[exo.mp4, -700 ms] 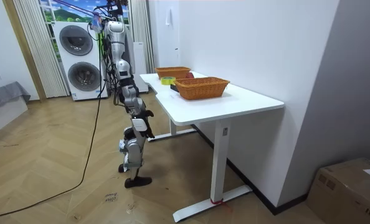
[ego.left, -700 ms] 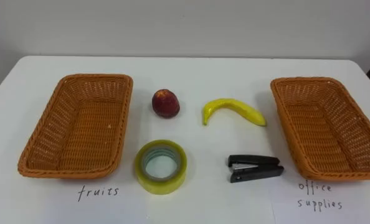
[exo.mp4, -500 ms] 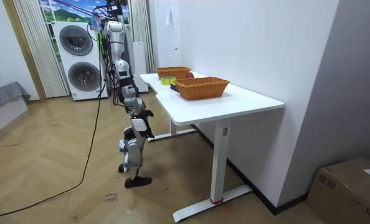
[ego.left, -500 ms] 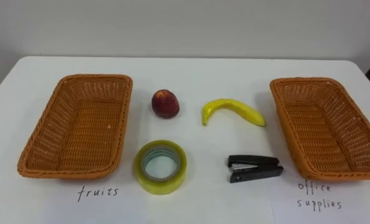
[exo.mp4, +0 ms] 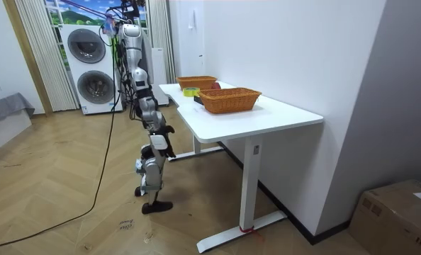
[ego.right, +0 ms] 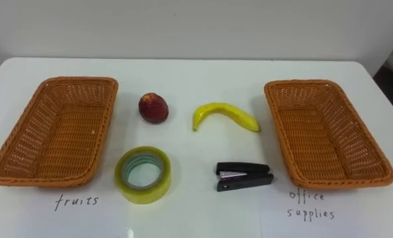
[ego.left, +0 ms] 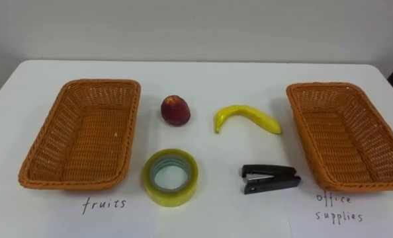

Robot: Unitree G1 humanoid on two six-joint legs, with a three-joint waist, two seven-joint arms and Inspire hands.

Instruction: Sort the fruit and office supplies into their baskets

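A white tabletop point(ego.left: 203, 73) carries everything, and both wicker baskets are empty. The left basket point(ego.left: 81, 84) sits toward the tabletop's left edge, with the handwritten label "fruits" point(ego.left: 104, 204) on the surface just in front of it, toward the near edge. The right basket point(ego.left: 342, 86) sits toward the right edge, with the label "office supplies" point(ego.left: 339, 207) written in front of it. Between the baskets four things lie in two rows, all apart from one another. In the far row a red apple point(ego.left: 175, 110) stands close to the left basket's far right corner, and a yellow banana point(ego.left: 246, 117) lies curved beside it, nearer the right basket. In the near row a roll of yellowish clear tape point(ego.left: 171, 176) lies flat, hole up, just off the left basket's near right corner, and a black stapler point(ego.left: 270, 178) lies on its side near the right basket. In the room view the robot stands upright at the tabletop's long edge, two stacked washing machines point(exo.mp4: 90, 67) behind it, its right hand point(exo.mp4: 166, 130) low beside its hip below the tabletop; whether that hand is spread or closed I cannot tell.
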